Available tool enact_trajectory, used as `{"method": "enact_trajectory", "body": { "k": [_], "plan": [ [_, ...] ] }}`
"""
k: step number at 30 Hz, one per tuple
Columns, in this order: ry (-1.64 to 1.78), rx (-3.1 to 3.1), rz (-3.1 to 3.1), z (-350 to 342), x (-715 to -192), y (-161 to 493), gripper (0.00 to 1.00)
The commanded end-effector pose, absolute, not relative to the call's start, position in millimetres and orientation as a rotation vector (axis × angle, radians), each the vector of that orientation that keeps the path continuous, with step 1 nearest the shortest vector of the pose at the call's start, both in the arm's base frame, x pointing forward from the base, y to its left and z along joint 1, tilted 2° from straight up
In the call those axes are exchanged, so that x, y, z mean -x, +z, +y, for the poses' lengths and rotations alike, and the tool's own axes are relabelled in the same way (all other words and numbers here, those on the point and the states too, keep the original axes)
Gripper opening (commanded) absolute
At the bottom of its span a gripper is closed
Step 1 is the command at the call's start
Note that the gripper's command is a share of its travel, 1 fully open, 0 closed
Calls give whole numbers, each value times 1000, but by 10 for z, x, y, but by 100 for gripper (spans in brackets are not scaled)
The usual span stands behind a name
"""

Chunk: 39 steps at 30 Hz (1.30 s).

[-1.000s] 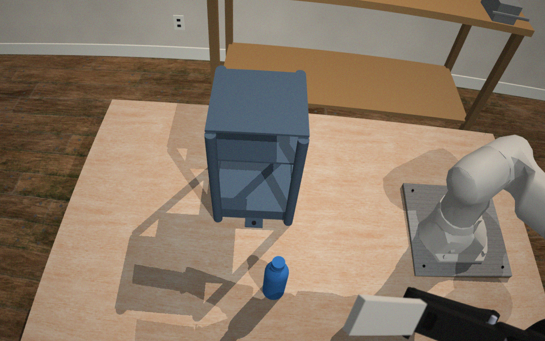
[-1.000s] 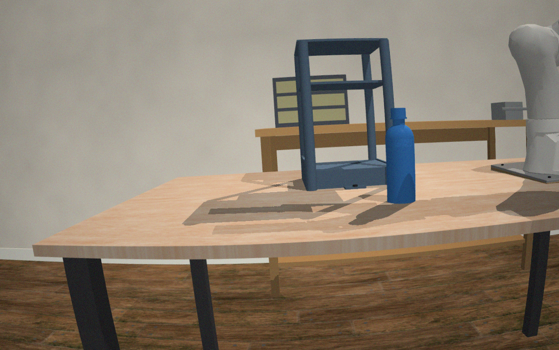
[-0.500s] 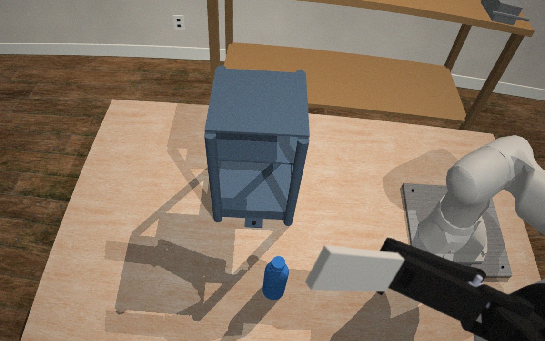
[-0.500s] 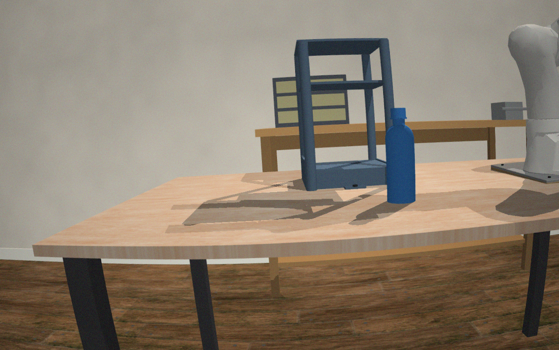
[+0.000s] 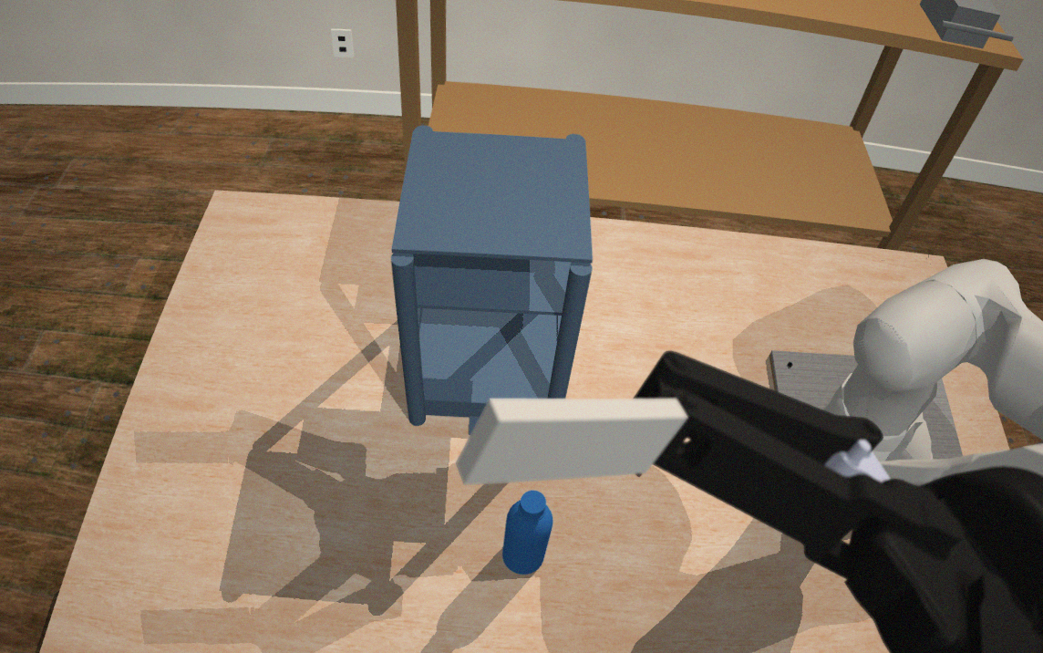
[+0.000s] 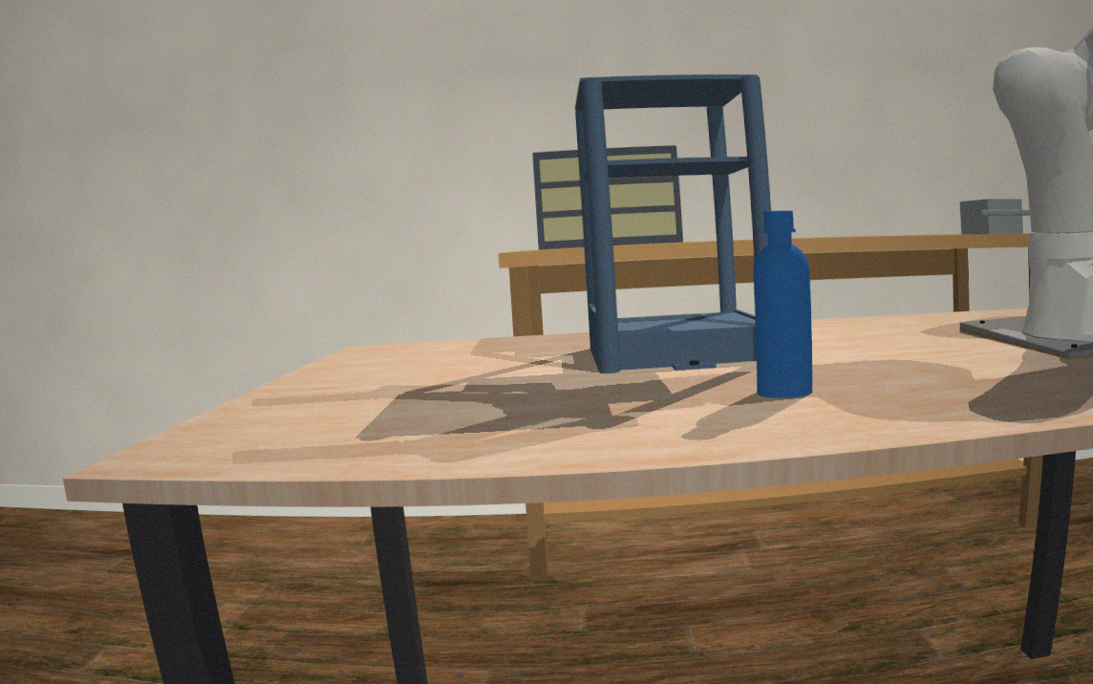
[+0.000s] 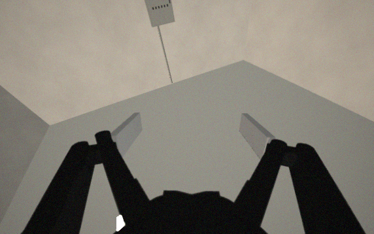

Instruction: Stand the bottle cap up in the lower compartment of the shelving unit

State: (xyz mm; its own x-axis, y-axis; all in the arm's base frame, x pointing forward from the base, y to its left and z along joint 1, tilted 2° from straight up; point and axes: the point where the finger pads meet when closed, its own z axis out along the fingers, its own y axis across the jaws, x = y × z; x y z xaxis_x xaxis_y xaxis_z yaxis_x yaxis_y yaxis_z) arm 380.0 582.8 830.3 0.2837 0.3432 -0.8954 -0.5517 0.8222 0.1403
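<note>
Our gripper [image 7: 191, 131] hangs wide open and empty. The bottle [image 5: 527, 534] stands upright just before the shelf [image 5: 491, 192], apart from it. We judge it rigid, smooth, tall and tippy; we'd grasp mid-body.

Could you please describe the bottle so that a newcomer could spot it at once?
On the light wooden table, find the dark blue shelving unit. The bottle stands upright just before its front, a brighter blue, capped, the only loose thing there.
</note>
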Motion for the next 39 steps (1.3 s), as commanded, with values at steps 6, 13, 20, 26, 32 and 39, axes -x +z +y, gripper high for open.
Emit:
{"method": "enact_trajectory", "body": {
  "k": [6, 13, 20, 26, 32, 39],
  "plan": [
    [458, 416, 1175, 5975, -4011, 8222, 100],
    [330, 585, 1230, 5976, -4316, 8012, 100],
    [227, 730, 1283, 5935, -4572, 7745, 100],
    [150, 848, 1329, 5868, -4768, 7476, 100],
    [73, 980, 1382, 5756, -4964, 7134, 100],
    [4, 1113, 1438, 5603, -5131, 6751, 100]
  ]
}}
